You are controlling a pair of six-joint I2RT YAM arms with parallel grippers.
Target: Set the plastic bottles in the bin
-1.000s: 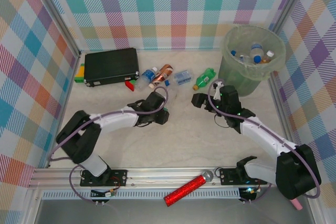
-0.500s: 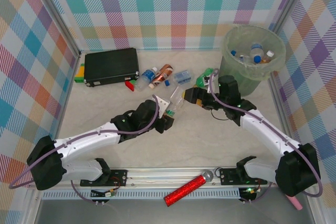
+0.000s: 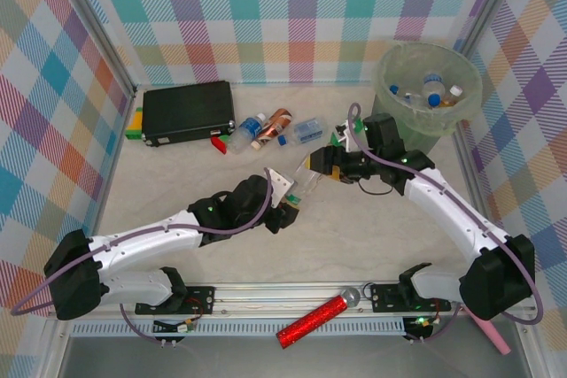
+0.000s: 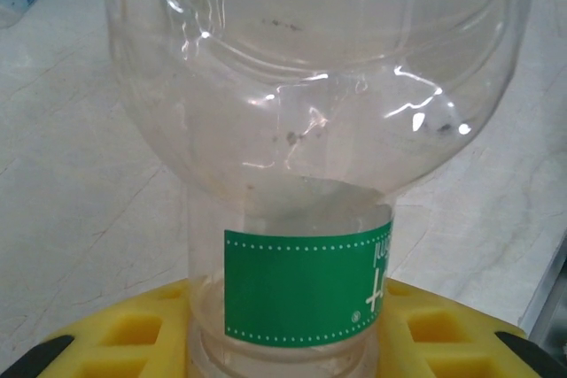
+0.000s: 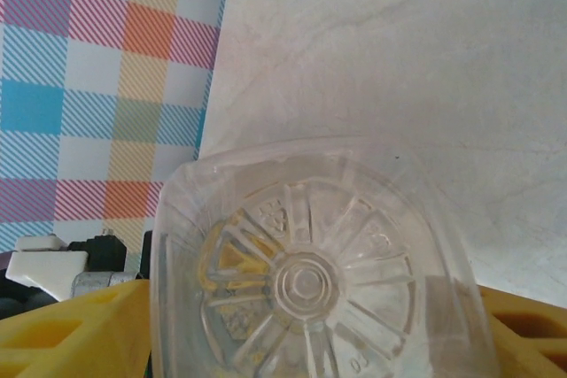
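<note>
Your left gripper (image 3: 288, 204) is clamped on a clear plastic bottle with a green label band (image 3: 303, 185). Its yellow fingers (image 4: 115, 338) pinch the narrow end at the label, and the wide body sticks out ahead of the hand. Your right gripper (image 3: 319, 165) meets the same bottle from the far end. Its yellow fingers (image 5: 75, 325) stand on either side of the ribbed base, jaws partly spread, and you cannot tell whether they press on it. Beyond the left gripper, a little to its left, three loose small bottles (image 3: 276, 127) lie close together on the table: one clear with a blue cap, one brown-labelled, one blue-labelled. Further left of them sits a black rectangular case (image 3: 188, 112). A green bottle (image 3: 340, 135) lies just behind the right gripper, partly hidden by it. The round translucent pale-green bin (image 3: 438, 127) stands beyond the right gripper and to its right, close to that arm's wrist, with several binned bottles (image 3: 427, 90) in it. Nearer than both hands, on the near rail, lies a red glittery tube (image 3: 312, 320).
</note>
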